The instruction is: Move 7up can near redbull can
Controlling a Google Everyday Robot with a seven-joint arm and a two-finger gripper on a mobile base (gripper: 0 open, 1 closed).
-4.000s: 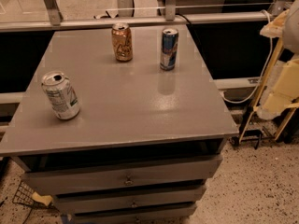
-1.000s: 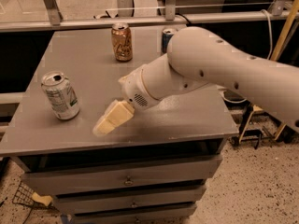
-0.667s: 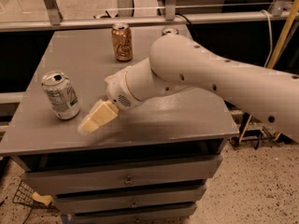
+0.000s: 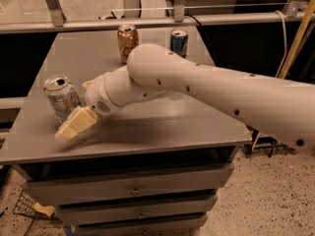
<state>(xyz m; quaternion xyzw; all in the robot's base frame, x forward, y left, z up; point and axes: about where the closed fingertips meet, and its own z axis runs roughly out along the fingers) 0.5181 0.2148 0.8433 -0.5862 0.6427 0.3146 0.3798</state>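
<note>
The 7up can (image 4: 61, 97), silver-white with green marks, stands upright near the left edge of the grey table (image 4: 162, 127). The slim blue redbull can (image 4: 179, 42) stands at the far side of the table, its lower part hidden behind my arm. My gripper (image 4: 74, 125) reaches in from the right and sits low over the table, just in front and to the right of the 7up can, close to it. It holds nothing that I can see.
A copper-orange can (image 4: 127, 42) stands at the back, left of the redbull can. My white arm (image 4: 211, 87) crosses the table's middle. Drawers (image 4: 133, 188) are below the tabletop. A rail (image 4: 147, 21) runs behind the table.
My arm has swung in from the right and moved leftward across the table, bringing the gripper down beside the 7up can. The cans have not moved.
</note>
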